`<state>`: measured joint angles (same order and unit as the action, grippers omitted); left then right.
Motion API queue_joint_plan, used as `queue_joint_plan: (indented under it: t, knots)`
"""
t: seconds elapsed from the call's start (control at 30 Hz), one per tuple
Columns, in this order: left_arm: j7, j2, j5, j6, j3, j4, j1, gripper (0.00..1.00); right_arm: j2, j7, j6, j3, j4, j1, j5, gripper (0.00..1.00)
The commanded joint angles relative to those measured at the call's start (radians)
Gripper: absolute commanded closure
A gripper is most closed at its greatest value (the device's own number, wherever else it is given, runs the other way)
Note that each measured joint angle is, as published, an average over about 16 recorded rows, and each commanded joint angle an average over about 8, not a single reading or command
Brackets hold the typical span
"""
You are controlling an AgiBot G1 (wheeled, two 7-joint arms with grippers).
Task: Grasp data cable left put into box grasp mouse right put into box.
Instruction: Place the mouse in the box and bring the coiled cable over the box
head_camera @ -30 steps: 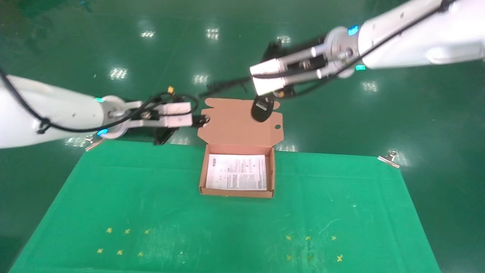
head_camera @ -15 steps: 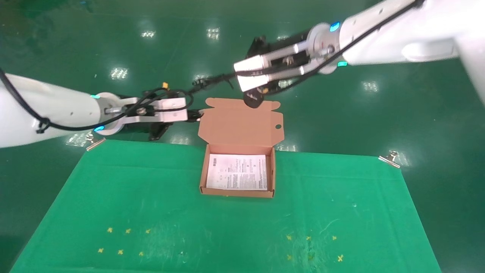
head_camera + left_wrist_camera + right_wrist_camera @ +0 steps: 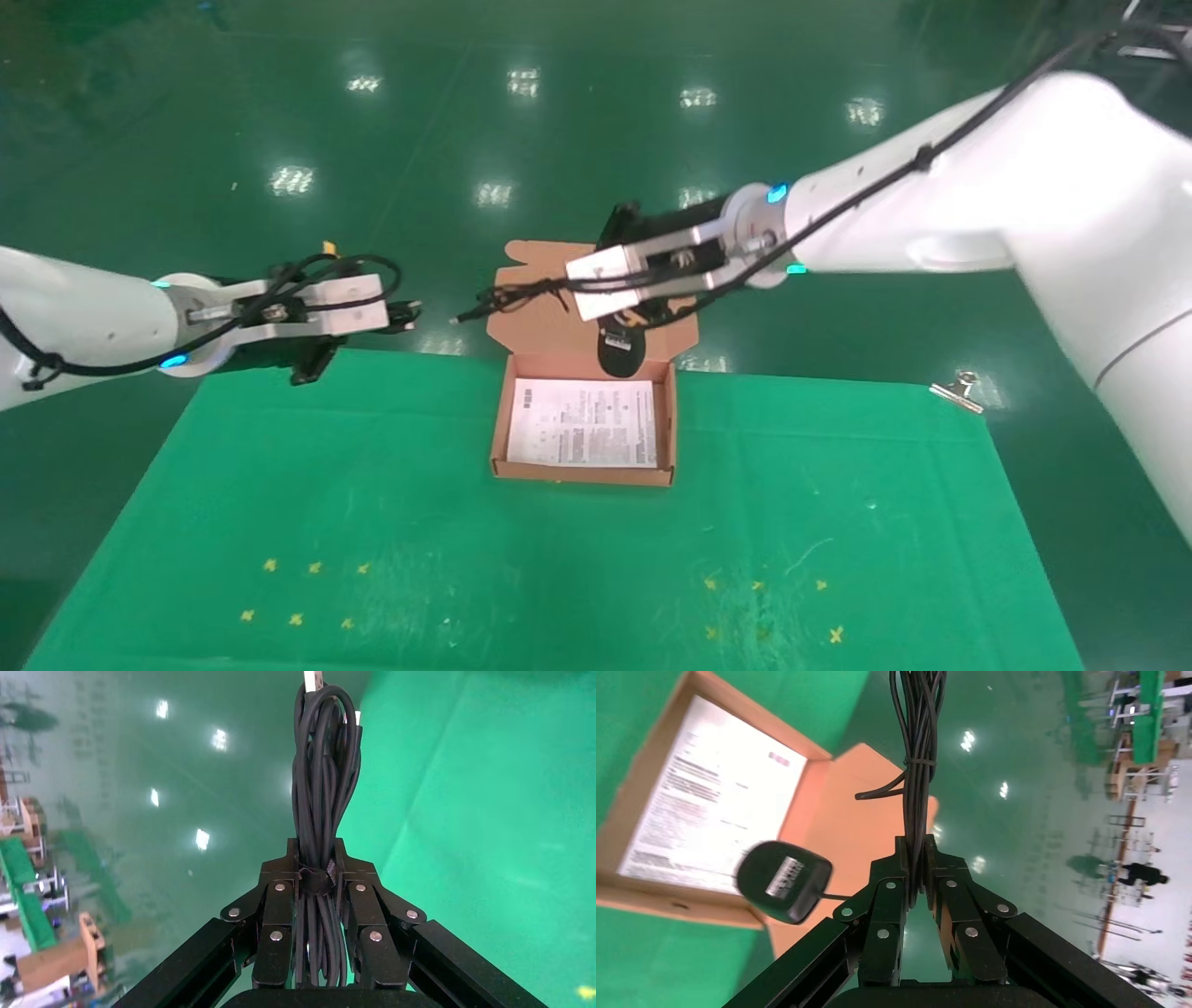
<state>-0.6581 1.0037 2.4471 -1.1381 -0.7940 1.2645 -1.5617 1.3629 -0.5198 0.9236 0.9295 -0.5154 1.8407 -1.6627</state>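
Note:
The black mouse [image 3: 622,350] dangles label-side out by its cord just above the back wall of the open box [image 3: 498,431]. My right gripper [image 3: 557,294] hangs over the lid flap [image 3: 545,326], shut on the bundled mouse cord [image 3: 918,755]. In the right wrist view the mouse [image 3: 784,880] hangs beside the gripper [image 3: 917,855], over the box's wall [image 3: 666,901] and white sheet [image 3: 715,804]. My left gripper [image 3: 402,315] is in the air left of the box, beyond the table's far edge. It is shut on the coiled data cable [image 3: 325,790], seen between its fingers [image 3: 277,913].
A green cloth [image 3: 372,503] covers the table, with small yellow crosses [image 3: 312,567] near the front on both sides. A metal clip [image 3: 957,388] holds the cloth at the far right corner. Shiny green floor lies beyond the table.
My right gripper has come down and nearer with the mouse, which now hangs at the box's back wall. My left gripper has drawn back to the left, away from the lid flap.

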Motion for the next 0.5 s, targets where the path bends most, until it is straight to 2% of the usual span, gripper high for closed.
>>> queue_joint_plan:
  t: [0.03,0.5]
  knots:
    - [-0.018,-0.005,0.01,-0.012,0.0,0.012,0.004,1.0,0.003,-0.005,-0.007,0.012,0.005,-0.013,0.014,1.0]
    - [-0.033,-0.008,0.02,-0.02,0.0,0.03,0.009,1.0,0.01,0.011,-0.08,0.143,-0.02,-0.093,0.146,1.0]
